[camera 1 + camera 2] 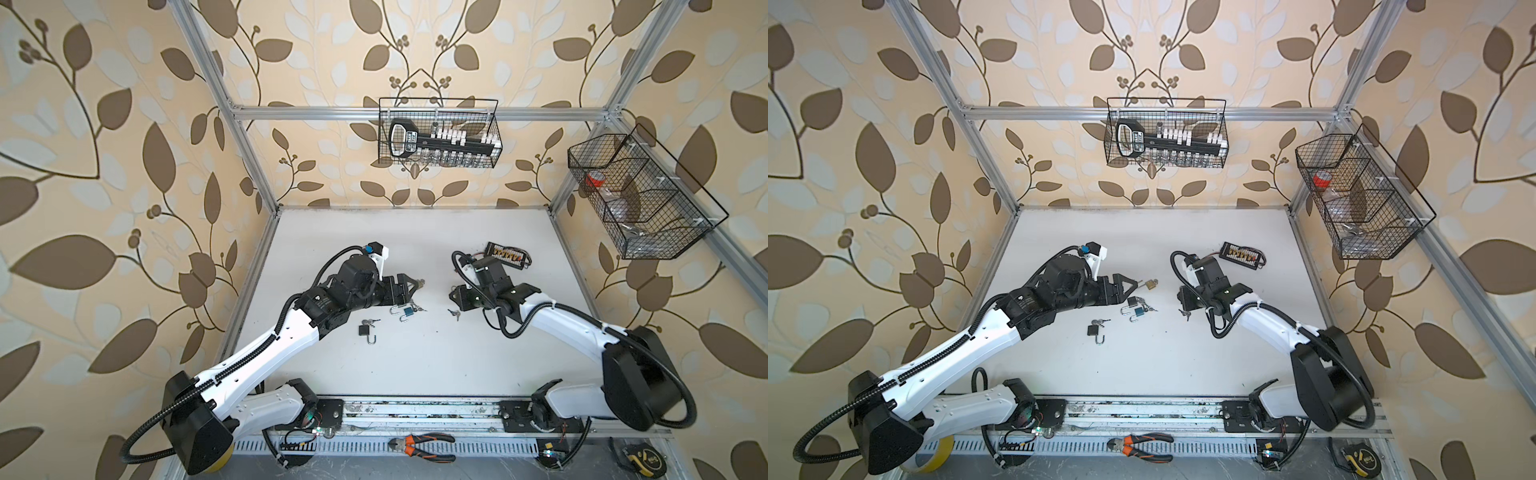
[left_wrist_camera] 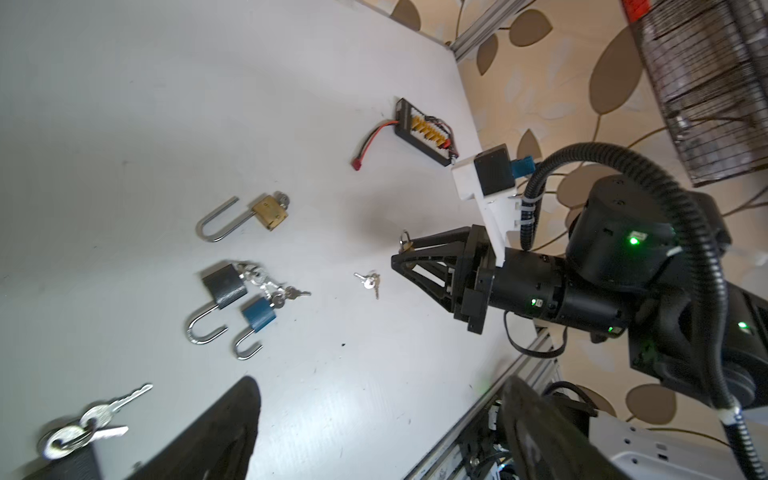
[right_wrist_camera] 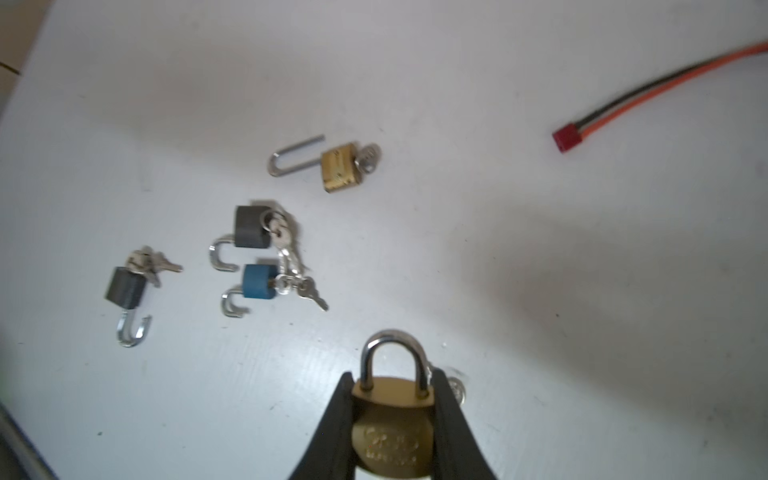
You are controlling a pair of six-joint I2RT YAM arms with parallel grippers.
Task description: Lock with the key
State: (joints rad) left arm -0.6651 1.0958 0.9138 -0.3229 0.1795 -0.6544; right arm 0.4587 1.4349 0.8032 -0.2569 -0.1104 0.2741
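Plain only in the right wrist view: a brass padlock (image 3: 390,432) pinched between the fingers of the right hand (image 3: 391,376), both shackle legs down in the body. In both top views, right of centre, just the dark right hand (image 1: 452,294); padlock there too small to make out. Below its tip, a loose pair of keys (image 1: 454,313) on the white surface (image 1: 415,365). Clearer in the left wrist view: those keys (image 2: 370,280) lying just beside the right hand, apart from the held padlock. Left hand (image 2: 381,380) spread wide, nothing between its fingers (image 2: 224,428), both blurred and cut by the frame edge. Near the middle of a top view, a long-shackle padlock (image 1: 1151,284) just past the left hand, shackle swung open. Grey padlock (image 3: 249,226), blue padlock (image 3: 259,280) and black padlock (image 3: 124,286) open too, their keys a blurred tangle.
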